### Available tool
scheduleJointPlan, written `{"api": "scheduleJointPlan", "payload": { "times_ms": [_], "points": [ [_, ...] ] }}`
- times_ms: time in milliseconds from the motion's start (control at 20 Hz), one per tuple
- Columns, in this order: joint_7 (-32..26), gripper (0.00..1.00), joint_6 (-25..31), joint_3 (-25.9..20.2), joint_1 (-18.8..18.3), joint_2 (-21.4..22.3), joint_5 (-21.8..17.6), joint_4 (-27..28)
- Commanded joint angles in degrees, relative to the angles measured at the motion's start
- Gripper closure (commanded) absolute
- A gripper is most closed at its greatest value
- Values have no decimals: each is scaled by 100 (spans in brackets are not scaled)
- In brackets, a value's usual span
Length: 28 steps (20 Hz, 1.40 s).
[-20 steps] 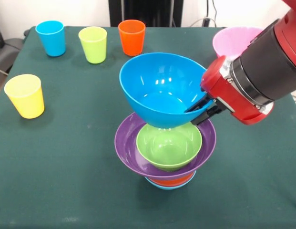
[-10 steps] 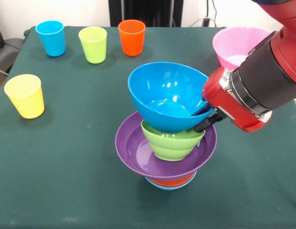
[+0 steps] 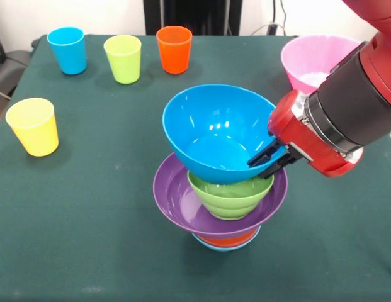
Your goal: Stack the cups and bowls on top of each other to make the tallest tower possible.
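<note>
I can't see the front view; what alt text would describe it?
A red robot gripper holds a deep blue bowl by its rim over a green bowl in a stack. Four cups stand apart.

My gripper (image 3: 269,159) pinches the right rim of the deep bowl (image 3: 211,129), which sits tilted atop the small bowl (image 3: 231,196) on the tower (image 3: 220,207) at mid-counter (image 3: 88,239). Three cups (image 3: 122,58) line the far edge, a fourth cup (image 3: 33,126) stands left, the large bowl (image 3: 311,60) far right.
</note>
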State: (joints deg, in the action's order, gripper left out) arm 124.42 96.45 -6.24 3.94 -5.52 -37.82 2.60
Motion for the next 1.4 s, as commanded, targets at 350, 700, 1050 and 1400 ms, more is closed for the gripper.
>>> {"api": "scheduleJointPlan", "payload": {
  "times_ms": [350, 700, 1050, 1400],
  "points": [
    [-706, 100, -352, -1275, -37, 202, -841, -298],
    [-845, 100, -296, -1768, -60, 397, -1300, -363],
    [-906, 100, -245, -2324, -130, 559, -1859, -473],
    [-1053, 100, -218, -3033, -247, 736, -2584, -585]
  ]
}}
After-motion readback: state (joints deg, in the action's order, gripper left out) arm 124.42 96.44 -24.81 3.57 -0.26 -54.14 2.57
